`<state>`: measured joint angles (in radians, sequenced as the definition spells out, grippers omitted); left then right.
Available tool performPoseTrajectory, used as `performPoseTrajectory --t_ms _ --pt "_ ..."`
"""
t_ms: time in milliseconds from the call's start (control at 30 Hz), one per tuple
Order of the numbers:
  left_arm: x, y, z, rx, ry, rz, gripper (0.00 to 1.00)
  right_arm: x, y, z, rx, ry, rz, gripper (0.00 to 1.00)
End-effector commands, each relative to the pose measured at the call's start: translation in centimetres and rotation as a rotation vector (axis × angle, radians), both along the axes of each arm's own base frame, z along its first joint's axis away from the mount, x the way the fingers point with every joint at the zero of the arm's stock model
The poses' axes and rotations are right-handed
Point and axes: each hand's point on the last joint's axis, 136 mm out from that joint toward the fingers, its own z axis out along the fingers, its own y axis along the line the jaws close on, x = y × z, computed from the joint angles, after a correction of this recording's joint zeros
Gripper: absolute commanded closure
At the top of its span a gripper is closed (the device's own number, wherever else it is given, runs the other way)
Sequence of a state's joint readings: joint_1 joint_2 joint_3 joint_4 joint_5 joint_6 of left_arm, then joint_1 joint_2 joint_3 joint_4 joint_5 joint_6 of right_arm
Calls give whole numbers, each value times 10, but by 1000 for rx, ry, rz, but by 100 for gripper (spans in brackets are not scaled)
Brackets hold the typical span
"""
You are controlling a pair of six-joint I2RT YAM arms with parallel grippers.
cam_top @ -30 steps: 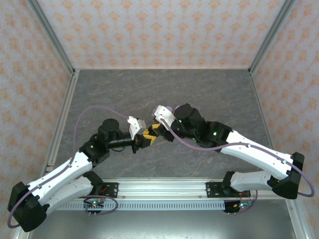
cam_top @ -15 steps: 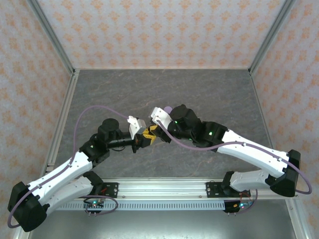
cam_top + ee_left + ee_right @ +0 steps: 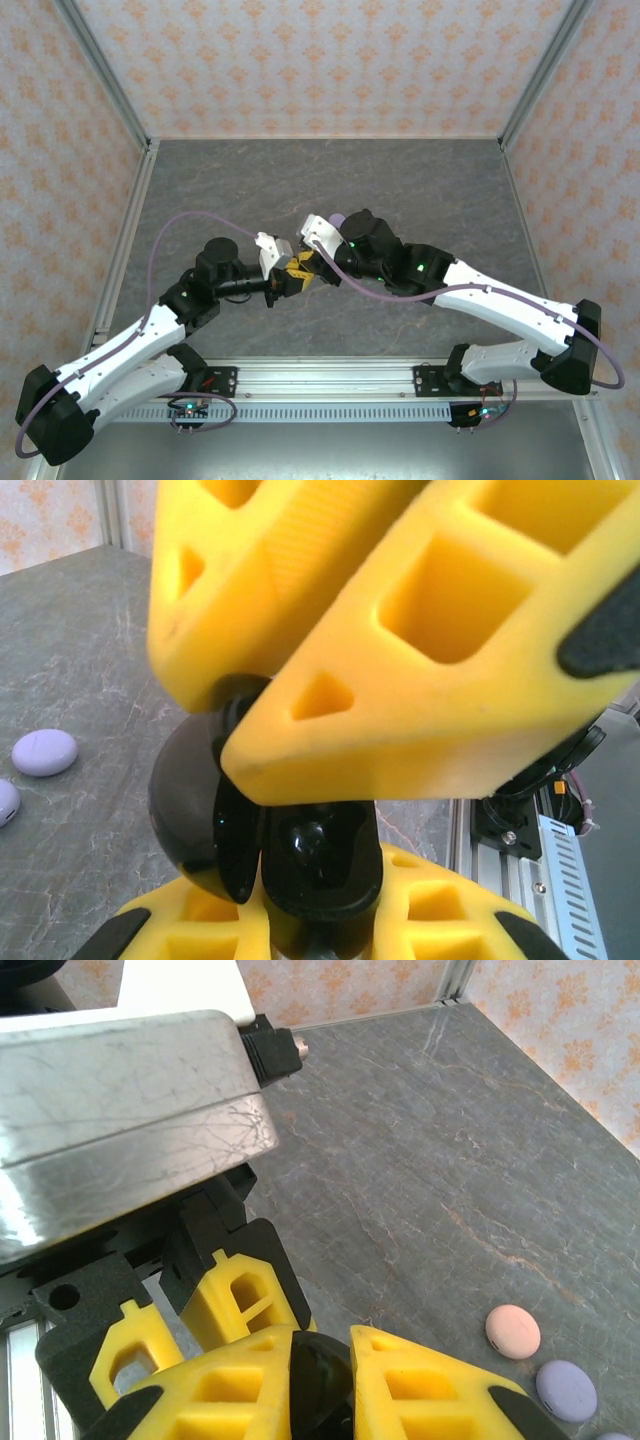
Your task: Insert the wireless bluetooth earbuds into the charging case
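Seeing a grey veined tabletop (image 3: 400, 190) spreading beneath and beyond the left pincer (image 3: 291, 277). Facing peach-patterned walls (image 3: 320, 60) standing well beyond it and on both sides, meeting at metal corner posts (image 3: 108, 75). Noting a slotted aluminium rail (image 3: 330, 375) running behind it along the table's near edge.

no readable text, labels or numbers, perhaps blurred away

Most of the black case (image 3: 188, 815) is behind the right tool (image 3: 320, 1352) fingers, lower part cropped, contents unreadable. Lilac case (image 3: 4, 802) left of the black case is cut by the frame edge. From above, black case too covered to make out.
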<state>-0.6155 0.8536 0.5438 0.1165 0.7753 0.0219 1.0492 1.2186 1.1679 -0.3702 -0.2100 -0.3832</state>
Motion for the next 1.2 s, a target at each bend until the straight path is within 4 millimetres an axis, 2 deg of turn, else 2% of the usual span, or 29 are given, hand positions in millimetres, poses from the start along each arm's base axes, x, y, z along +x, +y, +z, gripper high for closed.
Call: performPoseTrajectory --t_ms 0,433,667,867,1067,1167 --pt "-5 -5 36 -78 -80 -33 100 -3 3 4 10 -19 20 82" --pt "-5 -4 37 -78 -77 -28 100 -7 -4 -9 -45 -10 31 81" --pt "-4 -4 36 -74 -75 -25 100 -11 -2 -10 -37 16 49 76" --pt "-4 -4 36 -72 -75 -25 100 -7 -3 4 -8 1 22 71" --pt "-3 -4 33 -64 -69 -21 100 1 -7 30 66 -1 -45 54" --pt "-3 -4 31 -58 -66 -21 100 1 -20 51 154 20 -74 45"
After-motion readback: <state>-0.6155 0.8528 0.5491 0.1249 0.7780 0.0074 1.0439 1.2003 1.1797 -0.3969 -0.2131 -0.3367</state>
